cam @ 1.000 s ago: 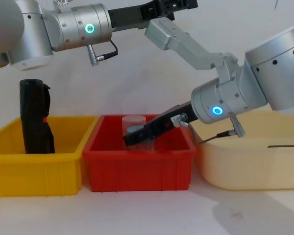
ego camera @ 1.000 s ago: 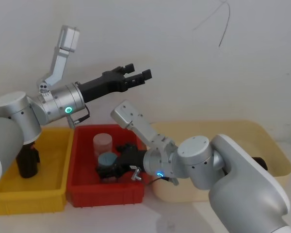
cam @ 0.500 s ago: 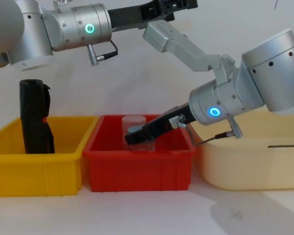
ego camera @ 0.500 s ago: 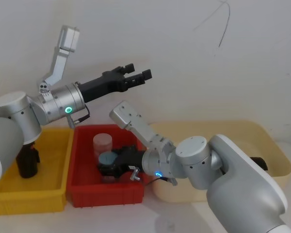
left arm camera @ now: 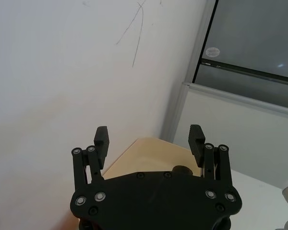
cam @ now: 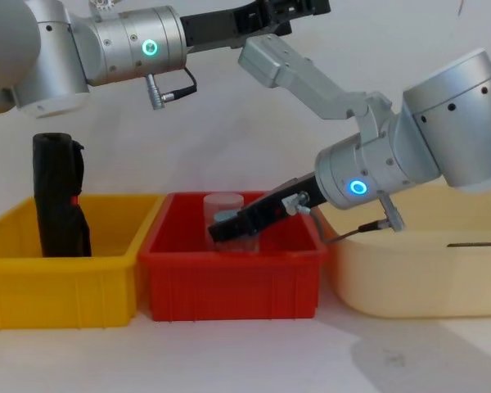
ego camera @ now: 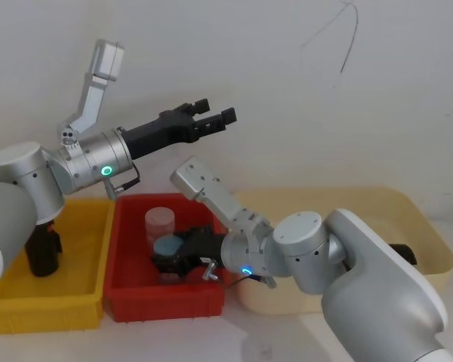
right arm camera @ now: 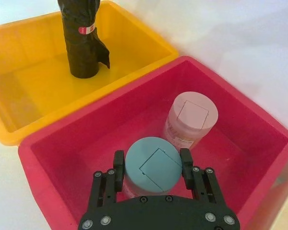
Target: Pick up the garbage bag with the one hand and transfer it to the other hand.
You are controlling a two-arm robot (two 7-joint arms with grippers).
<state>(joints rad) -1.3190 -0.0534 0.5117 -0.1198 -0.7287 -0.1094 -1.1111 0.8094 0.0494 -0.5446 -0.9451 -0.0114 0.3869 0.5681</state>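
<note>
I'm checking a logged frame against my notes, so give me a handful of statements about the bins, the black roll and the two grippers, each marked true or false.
1. The black garbage bag roll stands upright in the yellow plastic bin. True.
2. The left gripper, on the arm with the green ring, holds the roll. False: it is open and empty, raised in the air above the bins.
3. The right gripper, on the arm with the blue ring, is down in the red plastic bin with its fingers on either side of a jar with a blue-grey lid. True.
4. The jar with the pink lid sits in the beige tub. False: it stands in the red bin, beside the blue-grey one.
5. The roll carries a red-and-white label band. True.
</note>
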